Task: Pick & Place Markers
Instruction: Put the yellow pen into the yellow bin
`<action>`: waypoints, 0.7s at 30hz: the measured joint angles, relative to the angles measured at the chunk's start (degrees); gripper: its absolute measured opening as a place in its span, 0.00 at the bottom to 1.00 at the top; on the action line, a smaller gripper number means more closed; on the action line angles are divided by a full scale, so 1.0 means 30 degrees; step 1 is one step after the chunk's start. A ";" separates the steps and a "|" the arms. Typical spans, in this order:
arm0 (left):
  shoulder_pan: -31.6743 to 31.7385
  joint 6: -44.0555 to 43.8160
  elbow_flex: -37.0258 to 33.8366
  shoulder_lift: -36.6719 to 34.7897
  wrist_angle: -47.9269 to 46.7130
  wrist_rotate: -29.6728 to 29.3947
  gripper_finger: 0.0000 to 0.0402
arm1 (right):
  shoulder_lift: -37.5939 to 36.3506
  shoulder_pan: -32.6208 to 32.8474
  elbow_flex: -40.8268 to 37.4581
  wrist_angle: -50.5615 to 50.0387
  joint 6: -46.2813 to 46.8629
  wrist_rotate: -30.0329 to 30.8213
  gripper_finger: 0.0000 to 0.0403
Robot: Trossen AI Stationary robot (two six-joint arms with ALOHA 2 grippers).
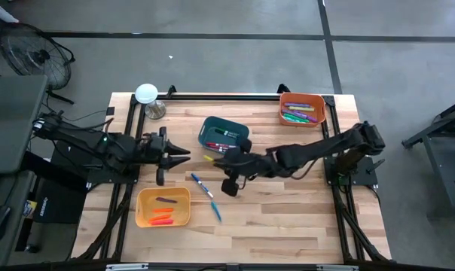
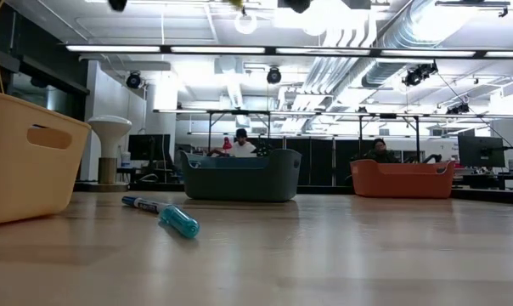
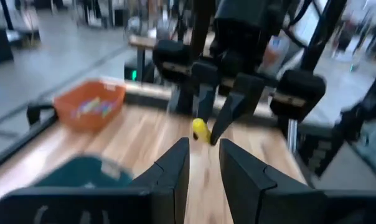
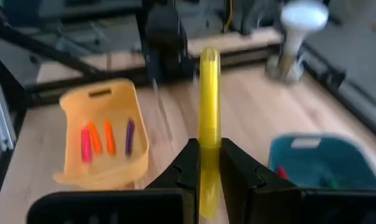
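My right gripper (image 1: 218, 158) hangs above the table's middle, just near of the teal bin (image 1: 224, 135), shut on a yellow marker (image 4: 208, 93). My left gripper (image 3: 203, 162) is raised at the table's left and points at the right one, its fingers a little apart with nothing between them. Two blue markers (image 1: 203, 186) (image 1: 216, 212) lie flat on the wood between the bins; the low view shows one (image 2: 163, 214) with its teal cap. The yellow bin (image 1: 163, 207) holds orange, pink and purple markers. The orange bin (image 1: 303, 109) and the teal bin also hold markers. My right gripper pinches the yellow marker between its two fingers, around the barrel's middle (image 4: 208, 140). The marker lies along the fingers, and its free end (image 4: 209, 59) sticks out beyond the fingertips toward the table's left. It is lifted clear of the table and the bins.
A white mushroom-shaped lamp (image 1: 146, 94) and a metal cup (image 1: 156, 111) stand at the far left corner. The black frame rails (image 1: 227, 95) run along the table's edges. Bare wood lies at the near right (image 1: 288, 218). People sit at desks far behind the table.
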 joint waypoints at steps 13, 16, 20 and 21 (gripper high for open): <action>0.0015 0.2093 0.0005 0.3588 0.8860 -0.1647 0.21 | -0.2457 -0.0344 0.0000 0.2930 -0.4114 -0.0441 0.07; 0.0022 0.2134 0.0007 0.4318 1.0388 -0.1741 0.21 | -0.2521 -0.0366 0.0007 0.2938 -0.4450 -0.0887 0.07; 0.0015 0.2246 0.0007 0.5243 1.1945 -0.1712 0.21 | -0.2521 -0.0380 0.0006 0.2889 -0.4575 -0.1419 0.07; 0.0015 0.2246 0.0007 0.5402 1.2127 -0.1719 0.21 | -0.2521 -0.0376 0.0007 0.2890 -0.4586 -0.1419 0.07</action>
